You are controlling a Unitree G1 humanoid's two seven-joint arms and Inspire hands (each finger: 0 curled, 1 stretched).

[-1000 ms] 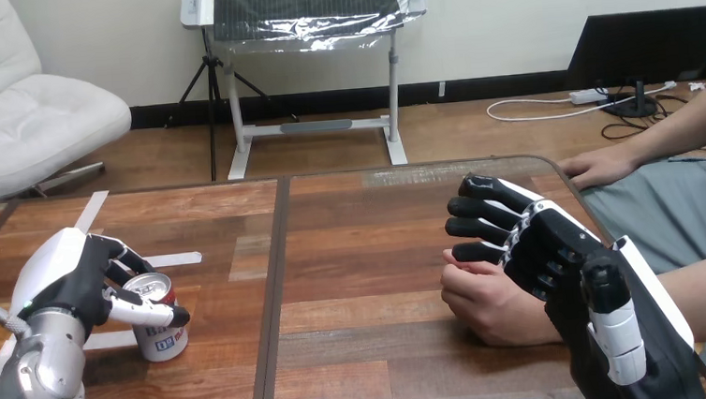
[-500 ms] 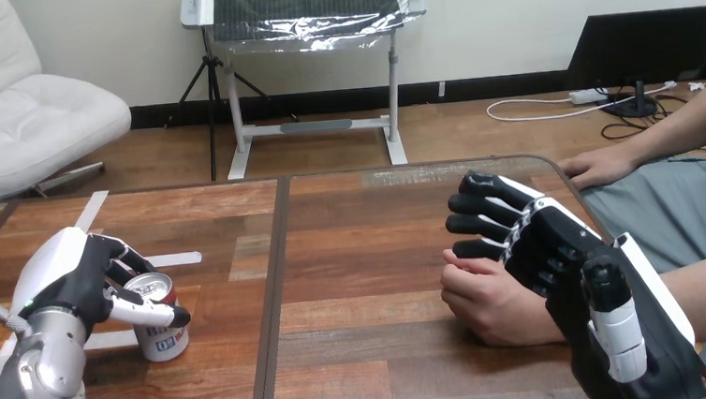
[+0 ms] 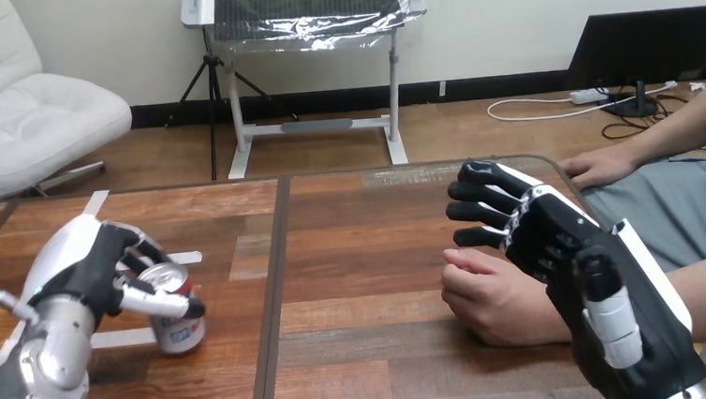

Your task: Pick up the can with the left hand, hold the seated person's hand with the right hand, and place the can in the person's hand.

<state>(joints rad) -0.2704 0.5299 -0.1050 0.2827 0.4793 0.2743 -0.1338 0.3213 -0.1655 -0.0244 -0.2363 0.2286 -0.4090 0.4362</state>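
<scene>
Left hand curled round red-and-white can, thumb across its front. Can was tilted, at left part of wooden table. Right hand, fingers straight and spread, was over person's loosely closed hand resting on table's right; contact unclear. Person's second hand lay at far right edge.

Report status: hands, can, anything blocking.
Left hand shut on can, can tilted. Right hand open, over person's hand, not gripping. Person's hand fisted, palm not offered.

Some kind of robotics lab is suggested: the wooden table is marked with white tape strips (over by its left edge), test-bench style.
</scene>
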